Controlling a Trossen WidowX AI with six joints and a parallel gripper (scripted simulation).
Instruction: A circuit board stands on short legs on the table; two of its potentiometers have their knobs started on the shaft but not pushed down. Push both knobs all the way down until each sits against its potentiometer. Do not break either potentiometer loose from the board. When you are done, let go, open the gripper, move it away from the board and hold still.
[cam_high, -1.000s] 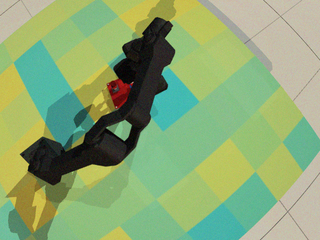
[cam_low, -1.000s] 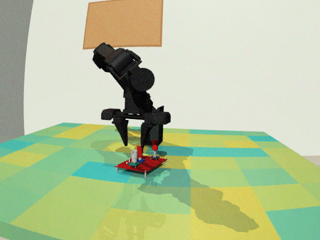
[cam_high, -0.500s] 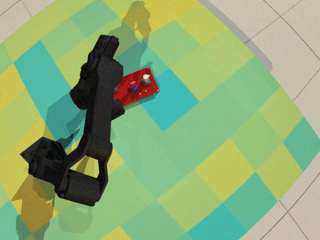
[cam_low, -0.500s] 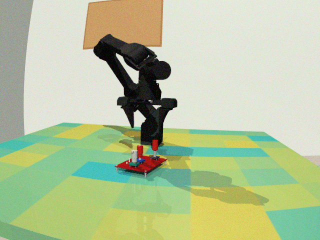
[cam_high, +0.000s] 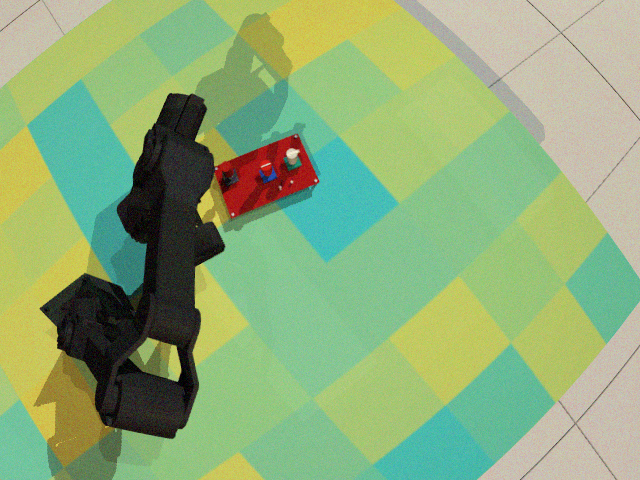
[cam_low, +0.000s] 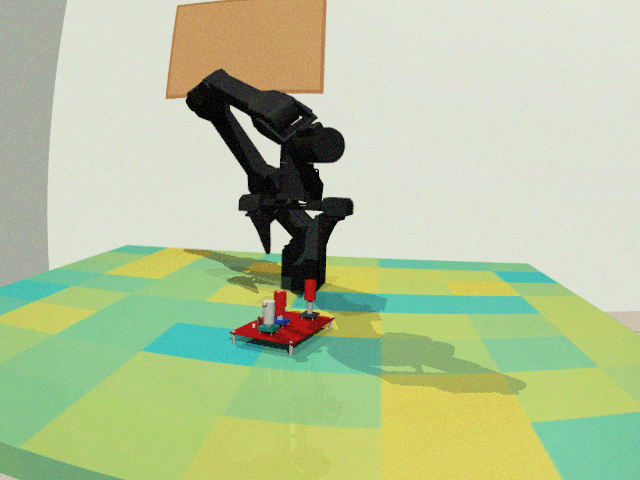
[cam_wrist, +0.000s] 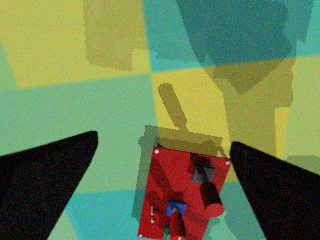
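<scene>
The red circuit board (cam_high: 305, 167) (cam_low: 297, 335) (cam_wrist: 172, 180) stands on short legs. A red knob (cam_high: 227, 167) (cam_low: 310, 290) (cam_wrist: 213, 200) sits high over the dark grey potentiometer (cam_high: 230, 178) (cam_low: 310, 314) (cam_wrist: 200, 173), with bare shaft between them. The middle red knob (cam_high: 266, 168) (cam_low: 279, 303) (cam_wrist: 177, 229) stands low over the blue potentiometer (cam_high: 268, 178) (cam_low: 281, 321); any small gap is unclear. The white knob (cam_high: 292, 156) (cam_low: 268, 311) looks close against the teal potentiometer (cam_low: 268, 328). My gripper (cam_low: 289, 253) (cam_wrist: 164, 142) is wide open and empty, raised above the table, off the grey potentiometer's end of the board.
The arm (cam_high: 175, 232) (cam_low: 248, 98) reaches past the left end of the board in the top view and hides its fingers there. Small pale pins (cam_high: 291, 181) stand on the board near one long edge. The patchwork table top (cam_high: 361, 310) (cam_low: 310, 397) surrounds the board.
</scene>
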